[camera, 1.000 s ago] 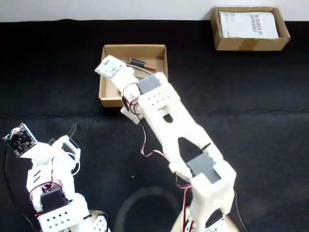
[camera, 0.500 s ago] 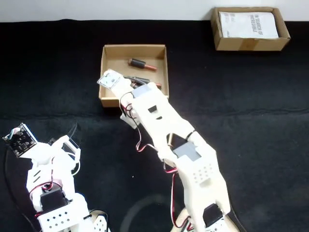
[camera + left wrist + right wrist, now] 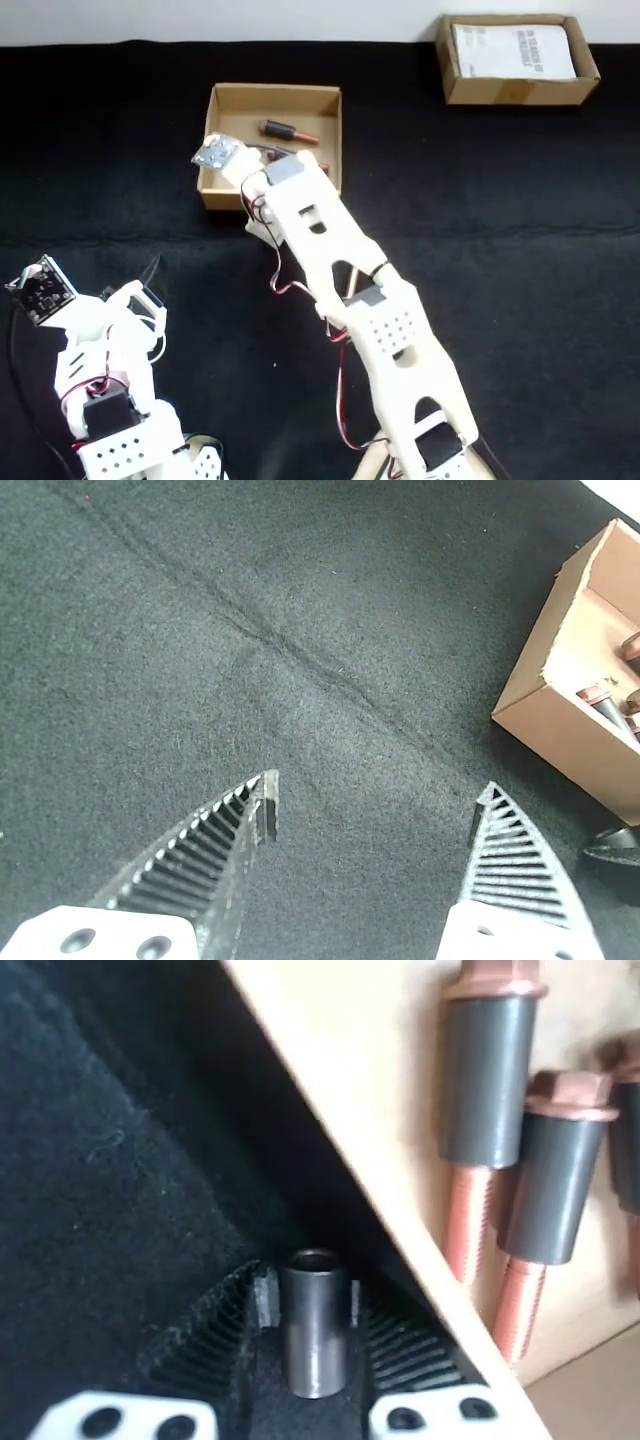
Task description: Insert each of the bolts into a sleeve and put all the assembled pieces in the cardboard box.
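My right gripper (image 3: 313,1305) is shut on a dark sleeve (image 3: 313,1320) whose open end points away from the wrist. It is just outside the wall of the cardboard box (image 3: 330,1130). Inside the box lie assembled pieces, copper bolts in dark sleeves (image 3: 490,1080). From above, the right arm (image 3: 300,215) stretches over the front left part of the box (image 3: 225,105), where one assembled piece (image 3: 288,131) shows. My left gripper (image 3: 378,800) is open over bare black cloth, with the box corner (image 3: 560,695) farther off.
A second cardboard box (image 3: 518,92) with a printed sheet in it stands at the back right. The left arm (image 3: 110,340) sits at the front left. A black cloth (image 3: 500,250) covers the table, with free room to the right of the arms.
The right arm has come down at the box's front left corner. The box has shifted slightly left and back. The left arm has not moved.
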Robot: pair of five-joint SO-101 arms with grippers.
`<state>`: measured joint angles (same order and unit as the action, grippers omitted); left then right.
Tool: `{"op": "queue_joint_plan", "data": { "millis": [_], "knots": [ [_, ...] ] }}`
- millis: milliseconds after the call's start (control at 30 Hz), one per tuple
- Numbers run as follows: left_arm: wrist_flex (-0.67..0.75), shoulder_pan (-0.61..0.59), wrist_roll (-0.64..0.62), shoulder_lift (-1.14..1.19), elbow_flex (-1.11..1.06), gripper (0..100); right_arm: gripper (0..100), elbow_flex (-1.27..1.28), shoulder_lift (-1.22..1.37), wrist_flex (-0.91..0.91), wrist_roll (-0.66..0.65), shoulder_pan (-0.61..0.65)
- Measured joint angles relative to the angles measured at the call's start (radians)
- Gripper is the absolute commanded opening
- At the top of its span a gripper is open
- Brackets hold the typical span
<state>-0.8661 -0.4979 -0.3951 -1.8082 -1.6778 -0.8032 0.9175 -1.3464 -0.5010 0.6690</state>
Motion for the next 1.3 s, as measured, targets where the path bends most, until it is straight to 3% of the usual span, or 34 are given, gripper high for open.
{"op": "queue_joint_plan", "data": {
  "millis": [367, 533, 733, 1000, 1167, 1300],
  "knots": [
    [0.0, 0.0, 0.0, 0.0, 0.0, 31, 0.8, -0.339, 0.014, -0.384, 0.0, -0.018],
    [0.0, 0.0, 0.0, 0.0, 0.0, 31, 0.7, -0.555, 0.003, -0.407, 0.049, -0.071],
    [0.0, 0.0, 0.0, 0.0, 0.0, 31, 0.7, -0.569, -0.23, -0.407, 0.135, -0.106],
    [-0.061, 0.069, 0.0, 0.0, 0.0, 29, 0.7, -0.172, -0.761, -0.407, 0.224, -0.175],
    [-0.089, 0.077, 0.002, 0.0, 0.0, 1, 0.7, 0.21, -1.12, -0.407, 0.281, -0.249],
    [0.025, 0.077, 0.109, 0.0, 0.0, 2, 0.7, 0.52, -1.402, -0.407, 0.292, -0.298]
  ]
}}
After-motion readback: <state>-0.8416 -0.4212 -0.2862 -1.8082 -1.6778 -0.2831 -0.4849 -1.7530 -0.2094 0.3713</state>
